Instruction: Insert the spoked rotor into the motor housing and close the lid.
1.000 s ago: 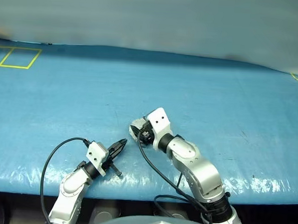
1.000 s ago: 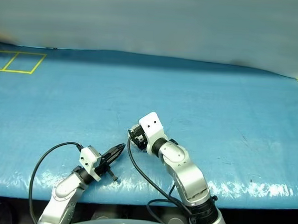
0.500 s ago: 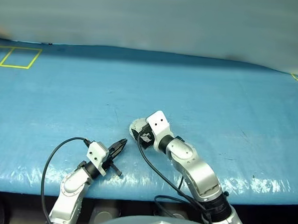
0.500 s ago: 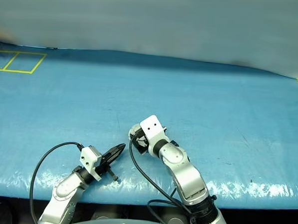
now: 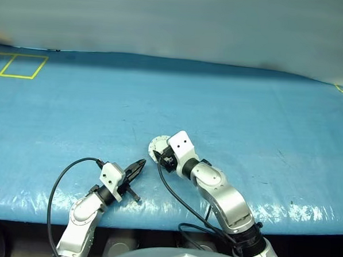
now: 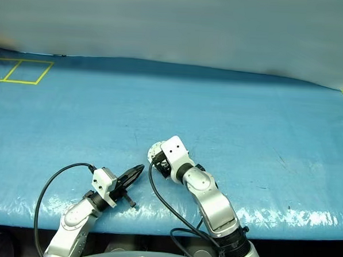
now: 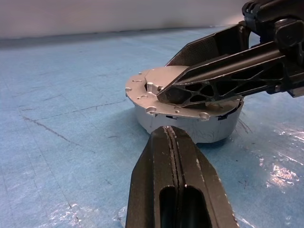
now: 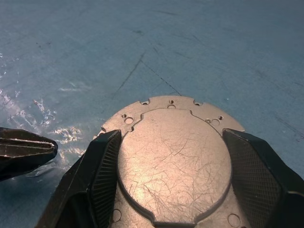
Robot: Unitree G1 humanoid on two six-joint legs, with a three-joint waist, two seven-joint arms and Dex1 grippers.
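Worktop in blue sheeting fills the left eye view, and the motor housing sits near its middle, about six o'clock from centre, with the right pincer right on it. Left pincer waits just beside, at eight o'clock of the housing, jaws pressed together on nothing.

Left wrist view: the lid lies flat down on the housing, and a black finger of the right pincer crosses its top.

Right wrist view: plain grey lid face, fingers spread apart either side of it, straddling rather than clamping. Spoked rotor is presumably inside; I cannot tell.

Risk now: squeezing or lifting off-centre could drag the housing across the slick sheeting, or flip the lid back open.
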